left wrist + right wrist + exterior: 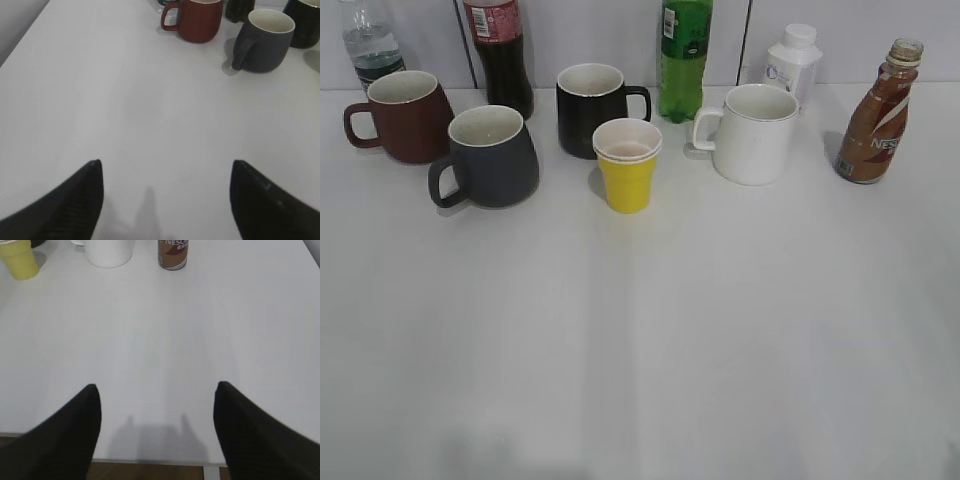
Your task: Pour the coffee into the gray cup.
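The coffee, a small curvy brown bottle with a light cap and white lettering, stands at the far right; its base shows in the right wrist view. The gray cup, a squat dark gray mug with its handle to the left, stands at the back left and shows in the left wrist view. My left gripper is open and empty over bare table, well short of the gray cup. My right gripper is open and empty near the table's front edge. Neither gripper shows in the exterior view.
A reddish-brown mug, a black mug, a yellow paper cup and a white mug stand along the back. Behind them are a water bottle, a cola bottle, a green bottle and a white bottle.
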Robot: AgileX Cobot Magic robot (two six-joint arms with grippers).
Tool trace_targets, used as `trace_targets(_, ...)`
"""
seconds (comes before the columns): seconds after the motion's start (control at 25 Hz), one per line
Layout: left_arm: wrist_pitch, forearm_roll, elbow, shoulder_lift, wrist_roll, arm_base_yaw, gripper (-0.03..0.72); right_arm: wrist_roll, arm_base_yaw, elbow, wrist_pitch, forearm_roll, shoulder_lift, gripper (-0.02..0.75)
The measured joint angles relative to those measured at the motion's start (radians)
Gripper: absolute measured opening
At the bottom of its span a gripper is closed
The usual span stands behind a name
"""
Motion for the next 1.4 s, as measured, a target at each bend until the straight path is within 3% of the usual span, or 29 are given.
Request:
trace_targets(0.96,-0.018,-0.007,-0.012,0.000,0.000,0.000,0.584,0.000,0.000,0.000,0.000,0.000,0.000,0.548)
trace_targets(1.16,-0.208,-0.010,-0.043,0.000,0.000,0.000,0.583,0.000,0.000,0.000,0.000,0.000,0.000,0.548)
trace_targets(1.4,-0.571,-0.006,-0.008,0.081,0.000,0.000,0.561,0.000,0.000,0.000,0.000,0.000,0.000,0.548)
